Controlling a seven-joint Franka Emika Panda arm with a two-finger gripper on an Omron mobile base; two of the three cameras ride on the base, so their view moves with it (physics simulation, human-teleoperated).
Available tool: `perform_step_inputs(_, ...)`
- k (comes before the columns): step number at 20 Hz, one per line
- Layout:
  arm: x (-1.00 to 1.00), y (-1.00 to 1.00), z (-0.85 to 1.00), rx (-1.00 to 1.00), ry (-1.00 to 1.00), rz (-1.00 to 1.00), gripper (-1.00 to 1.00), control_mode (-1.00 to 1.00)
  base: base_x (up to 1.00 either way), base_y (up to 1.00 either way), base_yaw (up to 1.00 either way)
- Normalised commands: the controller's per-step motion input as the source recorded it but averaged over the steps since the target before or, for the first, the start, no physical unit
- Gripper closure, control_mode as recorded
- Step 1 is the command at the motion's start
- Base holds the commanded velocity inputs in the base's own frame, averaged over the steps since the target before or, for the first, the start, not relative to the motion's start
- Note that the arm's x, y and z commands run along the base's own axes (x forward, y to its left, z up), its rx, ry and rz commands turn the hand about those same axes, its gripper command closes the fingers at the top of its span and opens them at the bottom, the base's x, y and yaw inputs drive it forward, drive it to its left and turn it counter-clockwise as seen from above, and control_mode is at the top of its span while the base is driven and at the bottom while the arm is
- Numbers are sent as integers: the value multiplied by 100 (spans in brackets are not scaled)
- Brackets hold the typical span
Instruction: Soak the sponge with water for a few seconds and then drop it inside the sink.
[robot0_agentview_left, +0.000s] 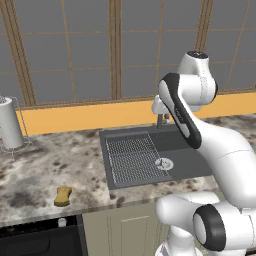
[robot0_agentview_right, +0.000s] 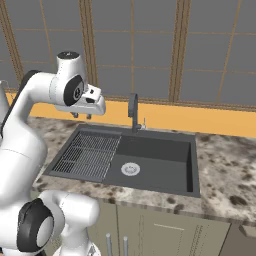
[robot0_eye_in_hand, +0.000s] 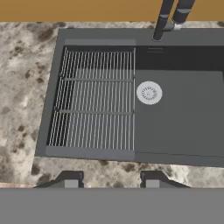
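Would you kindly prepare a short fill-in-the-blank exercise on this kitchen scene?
1. The sponge lies on the ____, left of the sink.
2. The tool holds ____.
3. The drain is ____ in shape.
4. The grid rack sits in the sink's ____ half.

Missing words: counter; nothing; round; left

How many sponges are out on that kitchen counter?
1. The sponge lies on the counter left of the sink, near the front edge. Others could be hidden behind the arm.

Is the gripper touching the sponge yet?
Apart. The left base view shows the sponge alone on the counter left of the sink, while the gripper hangs above the sink.
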Motion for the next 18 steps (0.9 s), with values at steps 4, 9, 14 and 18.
perform_step_inputs(4, -2, -18, 0, 0, -4, 0, -100, -100, 0, 0, 0)
perform_step_inputs(9, -24, -13, 0, 0, -6, 0, -100, -100, 0, 0, 0)
perform_step_inputs(14, -39, 0, 0, 0, -8, 0, -100, -100, 0, 0, 0)
perform_step_inputs(18, -41, 0, 0, 0, -9, 0, -100, -100, 0, 0, 0)
